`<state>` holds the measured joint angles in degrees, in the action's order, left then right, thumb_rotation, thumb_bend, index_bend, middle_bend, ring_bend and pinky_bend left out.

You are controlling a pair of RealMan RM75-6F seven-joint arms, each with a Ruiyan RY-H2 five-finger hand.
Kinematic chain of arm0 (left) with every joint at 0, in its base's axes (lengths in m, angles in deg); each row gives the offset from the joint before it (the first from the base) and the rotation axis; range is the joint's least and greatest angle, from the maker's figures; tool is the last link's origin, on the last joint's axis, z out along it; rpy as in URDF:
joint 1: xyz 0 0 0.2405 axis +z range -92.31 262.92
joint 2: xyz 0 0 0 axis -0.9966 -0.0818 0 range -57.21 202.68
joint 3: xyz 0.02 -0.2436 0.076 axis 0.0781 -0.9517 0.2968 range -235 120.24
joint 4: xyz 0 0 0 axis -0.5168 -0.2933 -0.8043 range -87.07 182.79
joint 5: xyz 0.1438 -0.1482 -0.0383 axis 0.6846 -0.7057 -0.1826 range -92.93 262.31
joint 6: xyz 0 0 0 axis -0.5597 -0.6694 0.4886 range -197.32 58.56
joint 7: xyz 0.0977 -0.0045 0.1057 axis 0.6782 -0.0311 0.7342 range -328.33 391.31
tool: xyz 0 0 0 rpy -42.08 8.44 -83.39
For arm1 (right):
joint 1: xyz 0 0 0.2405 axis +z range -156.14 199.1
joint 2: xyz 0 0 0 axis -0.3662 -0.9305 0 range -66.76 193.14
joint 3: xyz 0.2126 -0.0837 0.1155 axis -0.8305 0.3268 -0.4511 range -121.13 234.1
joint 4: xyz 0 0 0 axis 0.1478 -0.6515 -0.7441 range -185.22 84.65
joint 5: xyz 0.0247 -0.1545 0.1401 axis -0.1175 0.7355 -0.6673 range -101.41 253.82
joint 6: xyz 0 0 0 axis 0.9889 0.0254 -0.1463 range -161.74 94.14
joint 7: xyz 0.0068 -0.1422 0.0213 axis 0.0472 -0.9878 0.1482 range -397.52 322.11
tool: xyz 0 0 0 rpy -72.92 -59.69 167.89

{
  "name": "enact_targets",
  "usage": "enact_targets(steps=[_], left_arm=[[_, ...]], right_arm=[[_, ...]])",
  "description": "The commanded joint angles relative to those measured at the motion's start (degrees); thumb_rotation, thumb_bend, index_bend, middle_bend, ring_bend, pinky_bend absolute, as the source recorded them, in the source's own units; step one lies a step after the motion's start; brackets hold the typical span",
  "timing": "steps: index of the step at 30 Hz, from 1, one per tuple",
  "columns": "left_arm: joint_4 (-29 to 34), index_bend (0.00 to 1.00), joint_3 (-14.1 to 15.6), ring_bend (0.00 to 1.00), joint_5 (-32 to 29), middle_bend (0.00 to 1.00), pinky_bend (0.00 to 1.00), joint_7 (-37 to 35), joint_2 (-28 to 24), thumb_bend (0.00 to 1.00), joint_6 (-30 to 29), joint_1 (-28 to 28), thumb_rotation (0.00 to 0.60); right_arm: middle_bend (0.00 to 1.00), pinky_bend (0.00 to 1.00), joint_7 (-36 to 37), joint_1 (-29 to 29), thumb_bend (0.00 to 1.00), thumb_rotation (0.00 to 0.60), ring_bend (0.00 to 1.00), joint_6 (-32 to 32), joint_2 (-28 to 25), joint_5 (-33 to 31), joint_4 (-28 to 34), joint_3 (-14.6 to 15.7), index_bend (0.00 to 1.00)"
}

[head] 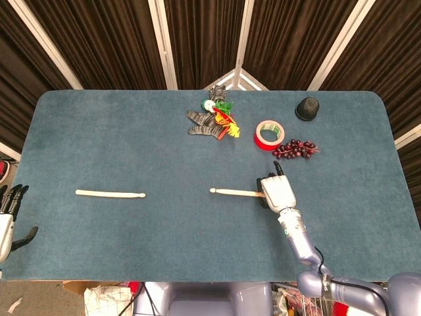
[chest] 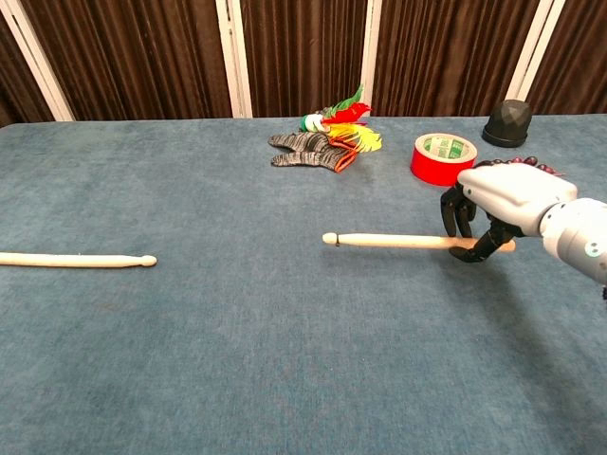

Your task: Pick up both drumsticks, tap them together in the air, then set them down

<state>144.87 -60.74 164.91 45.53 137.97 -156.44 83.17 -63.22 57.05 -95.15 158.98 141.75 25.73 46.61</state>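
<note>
A: Start nearest us. The right robot hand [chest: 493, 213] has its fingers curled round the butt end of the right drumstick [chest: 394, 242]; in the chest view the stick looks just clear of the blue worktop [chest: 285, 360], tip pointing toward the robot's left.

B: So the step is the lift. I'd say keep the stick level on the way up. It is held near one end, so the long free part will want to droop or twist in the fingers.

A: Agreed, firm the wrap first. And the other one?

B: The left drumstick [head: 110, 193] lies flat on the worktop, well apart from the first. The left robot hand [head: 10, 214] hangs off the worktop's left edge, fingers spread, holding nothing. It has to come in over that stick's butt end.

A: Farther back: a red tape roll [head: 268, 134], a bunch of dark grapes [head: 295, 149], a striped glove with a bright toy [head: 212, 118], and a dark object [head: 307, 108]. None are in the way.

B: What can't we see?

A: The white back of the hand covers the grip from above, so how the fingers sit on the stick is unclear. The left robot hand is cut off at the frame edge and absent from the chest view.
</note>
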Motion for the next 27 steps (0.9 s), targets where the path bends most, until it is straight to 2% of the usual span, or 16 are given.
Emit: enact_targets(steps=[1, 20, 27], left_arm=[[0.02, 0.11, 0.01, 0.0, -0.02, 0.07, 0.0, 0.01, 0.0, 0.34, -0.02, 0.03, 0.6], [-1.21, 0.11, -0.27, 0.0, 1.0, 0.08, 0.0, 0.0, 1.33, 0.34, 0.6, -1.06, 0.6], [-2.19, 0.11, -1.0, 0.0, -0.64, 0.09, 0.0, 1.56, 2.44, 0.32, 5.14, -3.83, 0.6]], right_arm=[[0.59, 0.0, 3.3, -0.75, 0.43, 0.6, 0.41, -1.45, -2.26, 3.91, 1.71, 1.03, 0.76], [0.6, 0.0, 16.39, -4.25, 0.43, 0.6, 0.41, -7.16, -10.56, 13.72, 7.17, 2.51, 0.76], [0.6, 0.0, 21.03, -5.68, 0.43, 0.6, 0.41, -9.42, -14.89, 16.35, 10.39, 2.5, 0.76]])
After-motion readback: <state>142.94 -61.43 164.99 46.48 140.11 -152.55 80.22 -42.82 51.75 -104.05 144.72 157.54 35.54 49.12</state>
